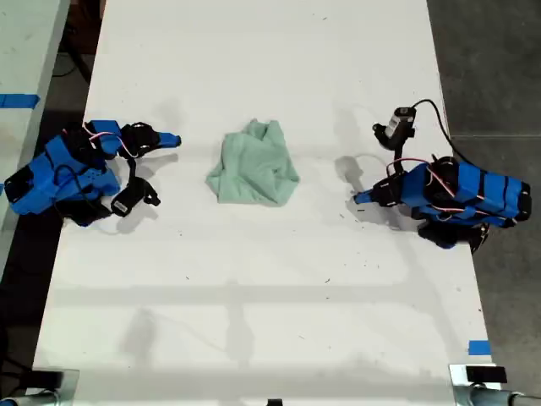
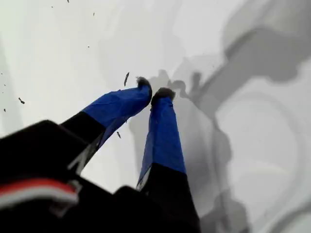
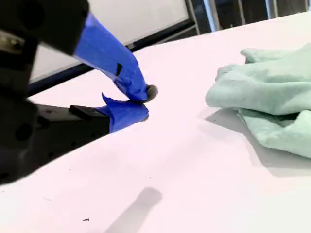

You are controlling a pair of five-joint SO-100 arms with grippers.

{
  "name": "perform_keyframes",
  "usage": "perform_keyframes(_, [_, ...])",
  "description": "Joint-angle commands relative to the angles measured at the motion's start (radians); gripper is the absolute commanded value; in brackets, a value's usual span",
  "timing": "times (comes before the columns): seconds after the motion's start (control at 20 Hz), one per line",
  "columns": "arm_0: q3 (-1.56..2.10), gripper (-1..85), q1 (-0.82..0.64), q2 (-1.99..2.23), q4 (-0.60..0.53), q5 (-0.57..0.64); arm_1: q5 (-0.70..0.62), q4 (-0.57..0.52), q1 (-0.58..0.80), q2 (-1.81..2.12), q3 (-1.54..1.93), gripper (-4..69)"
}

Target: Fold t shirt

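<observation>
Exterior view: one t shirt, pale mint green, wrinkled, bunched in a heap at the middle of the white table, with a folded blue arm parked well apart from it on each side. My first gripper points down at bare tabletop, jaws clenched with tips nearly touching, nothing between them. My second gripper lies low over the table near the garment's edge, jaws closed tip to tip, empty.
</observation>
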Motion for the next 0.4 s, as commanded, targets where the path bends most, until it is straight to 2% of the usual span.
perform_keyframes(0.0, [0.038, 0.8, -0.04, 0.003, 0.0, 0.008, -0.015, 0.003, -0.003, 0.015, 0.06, 3.8])
perform_keyframes(0.35, [0.038, 0.8, -0.032, 0.003, 0.0, 0.008, -0.015, 0.003, -0.003, 0.015, 0.06, 3.8])
